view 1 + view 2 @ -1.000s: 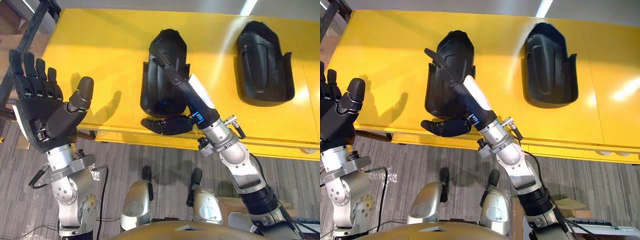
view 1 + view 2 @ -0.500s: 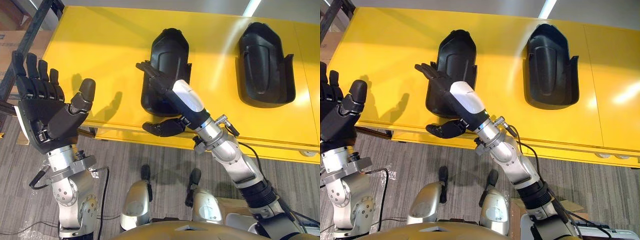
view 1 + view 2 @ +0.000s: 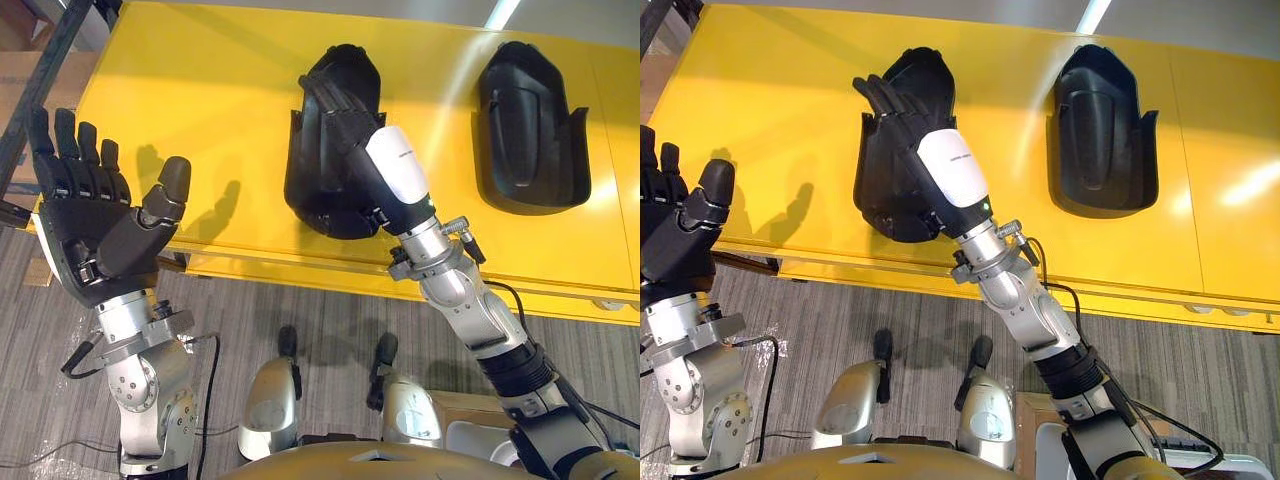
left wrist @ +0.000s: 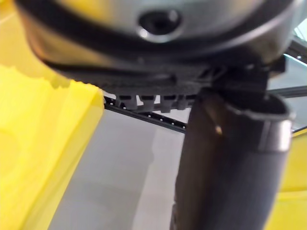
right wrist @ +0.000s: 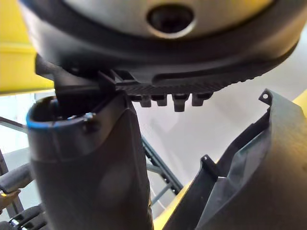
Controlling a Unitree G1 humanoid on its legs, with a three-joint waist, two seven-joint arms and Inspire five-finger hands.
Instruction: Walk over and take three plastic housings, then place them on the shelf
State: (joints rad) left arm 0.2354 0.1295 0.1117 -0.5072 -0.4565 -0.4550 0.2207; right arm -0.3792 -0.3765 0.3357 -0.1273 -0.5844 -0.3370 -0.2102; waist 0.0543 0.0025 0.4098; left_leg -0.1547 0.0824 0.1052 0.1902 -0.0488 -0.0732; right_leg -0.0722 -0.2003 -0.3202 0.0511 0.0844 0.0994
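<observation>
Two black plastic housings lie on the yellow table (image 3: 200,90). The left housing (image 3: 340,70) is partly covered by my right hand (image 3: 385,165), which lies over it back upward, white cover showing, fingers (image 3: 335,105) straight along its length. In the right wrist view the thumb (image 5: 86,163) juts out beside the housing's rim (image 5: 249,182). The right housing (image 3: 530,125) lies apart, untouched. My left hand (image 3: 90,225) is raised off the table's left front corner, palm up, fingers spread, holding nothing; its thumb (image 4: 230,163) fills the left wrist view.
The table's front edge (image 3: 300,268) runs across below the housings, with grey carpet (image 3: 300,310) under it. A dark metal frame (image 3: 50,60) slants past the table's left end. Bare yellow surface lies left of the left housing and between the two.
My right hand has turned from edge-on to flat, back upward, and moved farther over the left housing; its thumb no longer shows below the table's front edge. The left hand has stayed put.
</observation>
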